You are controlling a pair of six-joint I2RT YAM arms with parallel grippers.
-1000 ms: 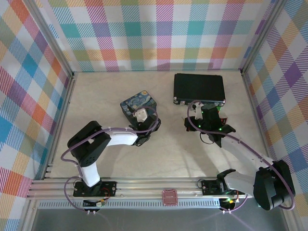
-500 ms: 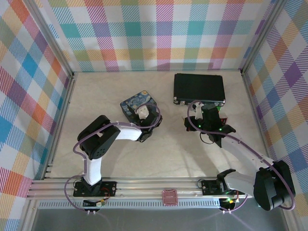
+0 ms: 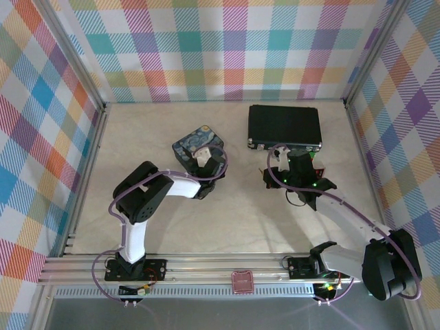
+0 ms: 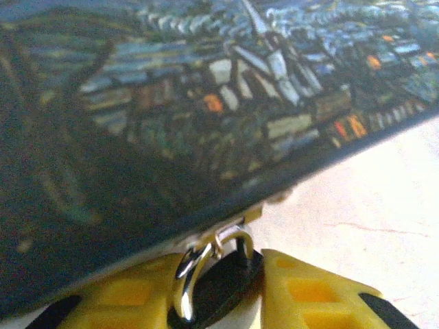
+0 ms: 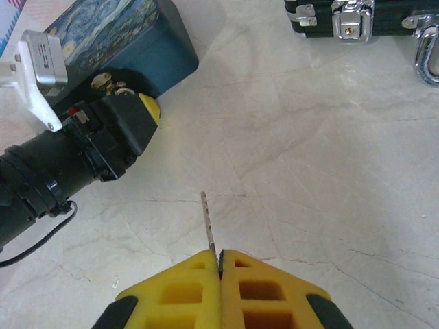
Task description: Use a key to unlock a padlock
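Two grips to mind. Clamping the padlock (image 4: 230,284) at the tin's (image 4: 206,103) lower edge with the left gripper (image 4: 221,266), shackle hooked through the tin's clasp. Pinching the key (image 5: 208,223) in the fully closed right gripper (image 5: 219,257), well apart from the tin. Could drag the tin by tugging the lock, or skew the thin key by meeting the unseen keyhole off-line.

Left arm (image 3: 141,198): glossy black joints, white links.
Lilac cable (image 3: 350,210): thin, looping.
Right gripper (image 5: 219,255): yellow ribbed fingers, black-edged.
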